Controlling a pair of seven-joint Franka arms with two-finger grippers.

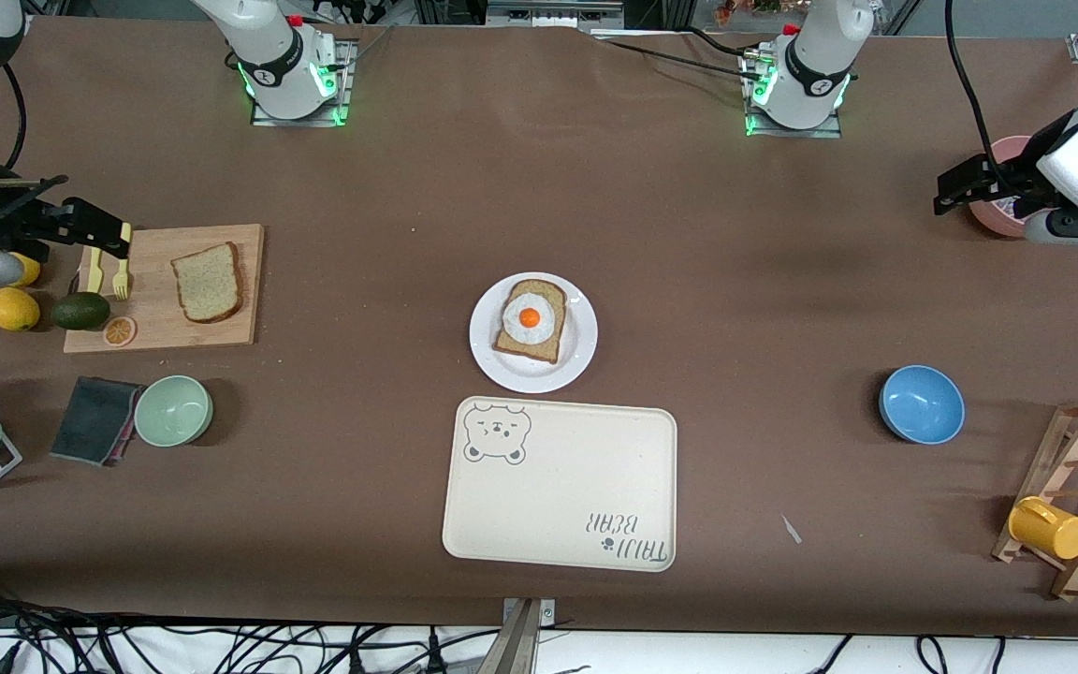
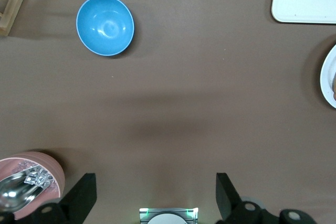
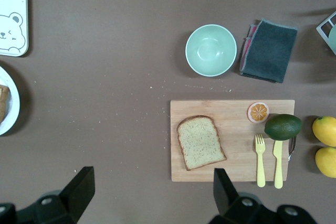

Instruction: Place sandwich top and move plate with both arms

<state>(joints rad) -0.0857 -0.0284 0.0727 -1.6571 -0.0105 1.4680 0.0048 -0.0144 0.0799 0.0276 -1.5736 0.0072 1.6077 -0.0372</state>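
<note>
The sandwich top (image 1: 209, 282) (image 3: 201, 142), a plain speckled slice, lies flat on a wooden cutting board (image 1: 240, 328) toward the right arm's end of the table. The white plate (image 1: 502, 370) sits mid-table and carries a bread slice with a fried egg (image 1: 530, 316); its rim shows in both wrist views (image 2: 328, 77) (image 3: 11, 103). My right gripper (image 1: 94, 229) (image 3: 152, 192) hangs open and empty, high over the table beside the board. My left gripper (image 1: 955, 192) (image 2: 156, 195) hangs open and empty over the table by a pink bowl (image 1: 1002, 201).
A cream bear-print tray (image 1: 558, 487) lies just nearer the front camera than the plate. On the board: fork, knife, avocado (image 1: 80, 310), orange slice. Lemons (image 1: 12, 309), green bowl (image 1: 173, 410), grey cloth (image 1: 94, 419), blue bowl (image 1: 921, 403), wooden rack with yellow mug (image 1: 1049, 527).
</note>
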